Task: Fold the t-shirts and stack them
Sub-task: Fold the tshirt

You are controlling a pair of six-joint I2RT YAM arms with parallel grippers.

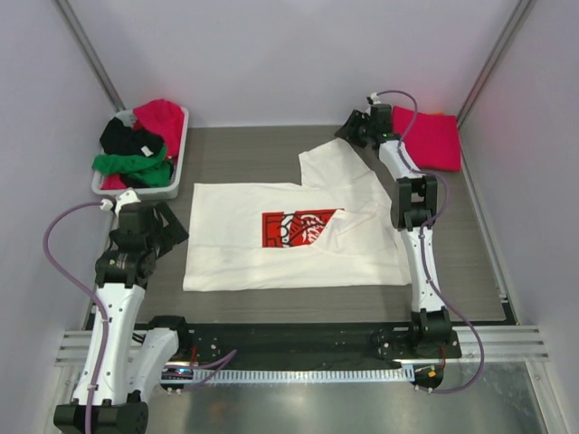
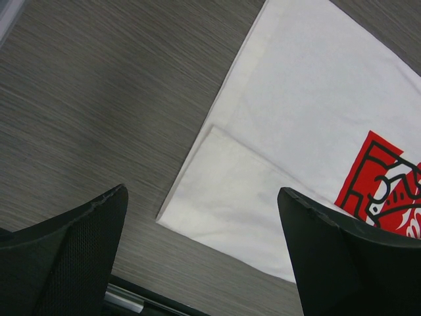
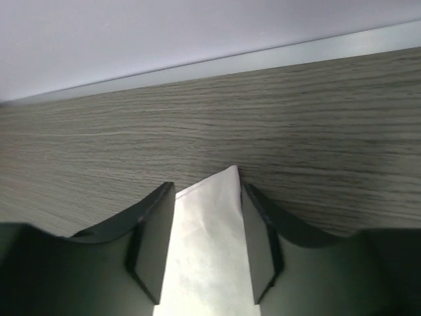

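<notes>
Lying print-up mid-worktop (image 1: pixel 235 145), the cream-white t-shirt (image 1: pixel 244 244) has one corner reaching toward the right hand (image 1: pixel 355 129), whose fingers (image 3: pixel 154 240) flank that cloth tip, closing on it. The left hand (image 1: pixel 172 224) hangs spread wide beside the shirt's left edge.

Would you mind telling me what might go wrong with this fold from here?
1. The right gripper has only a thin corner of the white t-shirt between its fingers; it may slip free.
2. The left gripper is open beside the shirt, so nothing pins the left edge; a pull may drag the whole shirt.
</notes>
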